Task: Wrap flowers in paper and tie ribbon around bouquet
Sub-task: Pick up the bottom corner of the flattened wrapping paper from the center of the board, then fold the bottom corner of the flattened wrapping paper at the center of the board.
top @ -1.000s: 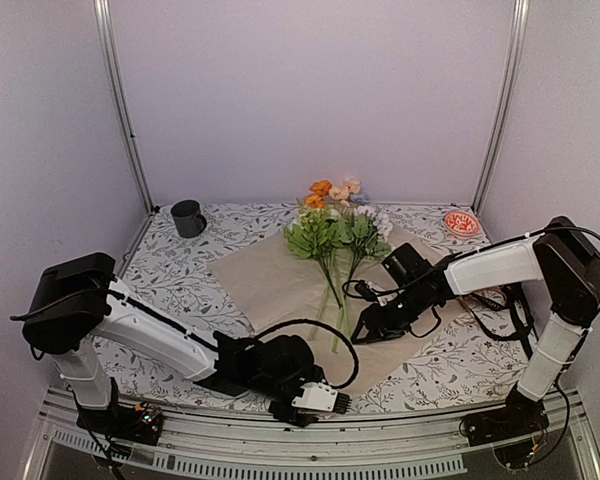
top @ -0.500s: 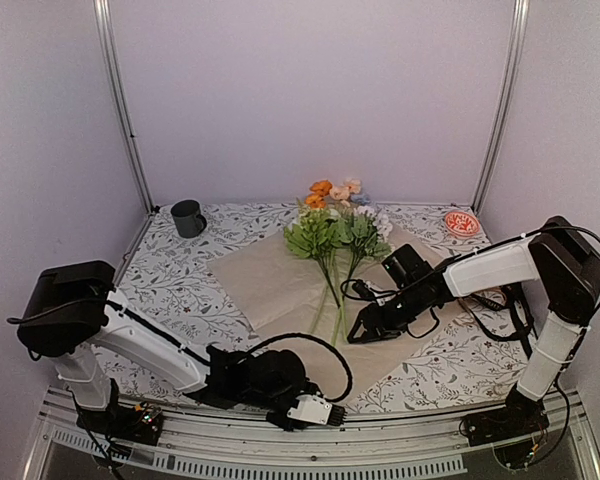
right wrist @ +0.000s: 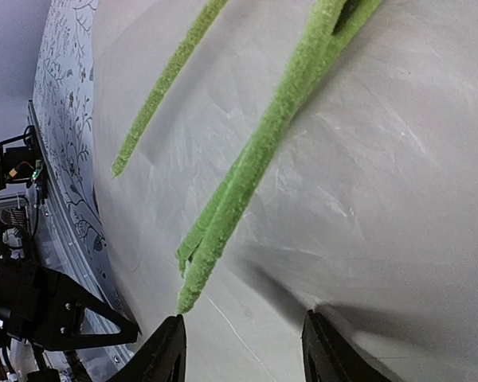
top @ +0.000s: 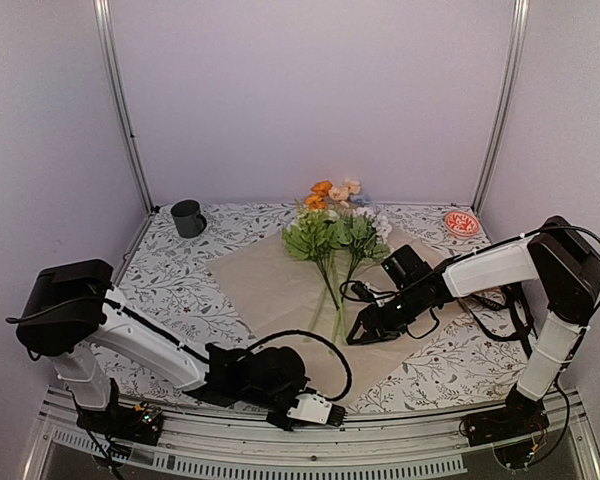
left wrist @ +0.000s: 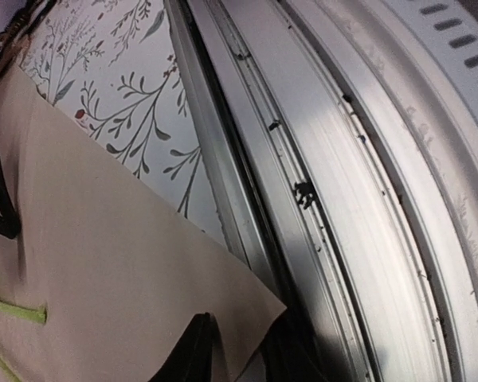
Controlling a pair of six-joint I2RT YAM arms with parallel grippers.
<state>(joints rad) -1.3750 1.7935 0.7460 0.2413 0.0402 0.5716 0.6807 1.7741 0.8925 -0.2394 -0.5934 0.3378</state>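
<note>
Okay, nearest first: left gripper (left wrist: pixel 245 356) is down at the front edge of the counter (top: pixel 180 290), right by the metal rail (left wrist: pixel 342 199); its jaws have narrowed a lot over the last second, from wide to a slim gap, with the near corner of the paper (top: pixel 275 290) poking between them; one finger shows on top of the sheet, the other past its edge; can't tell from here whether it has clamped or is a hair off. The arm has also crept a little left and toward the edge. Reads to me as the grab for the first fold; if the pinch takes, that corner can be lifted over the stems (right wrist: pixel 257 159).

Mid-sheet: right gripper (right wrist: pixel 243 354) is still just beside the cut ends of the stems; jaws spread, nothing between them, low over the sheet; no contact with the stems that I can see. Probably there to pin things while the left folds; guess only.

Flowers (top: pixel 335 235) haven't budged; lying on the paper, stems toward the front, blooms at the sheet's far edge; paper flat, no cone yet; so wrapping has barely begun and tying is well off.

Back: mug (top: pixel 188 217) far left, red dish (top: pixel 461 223) far right; both where they were, well apart from the work.
</note>
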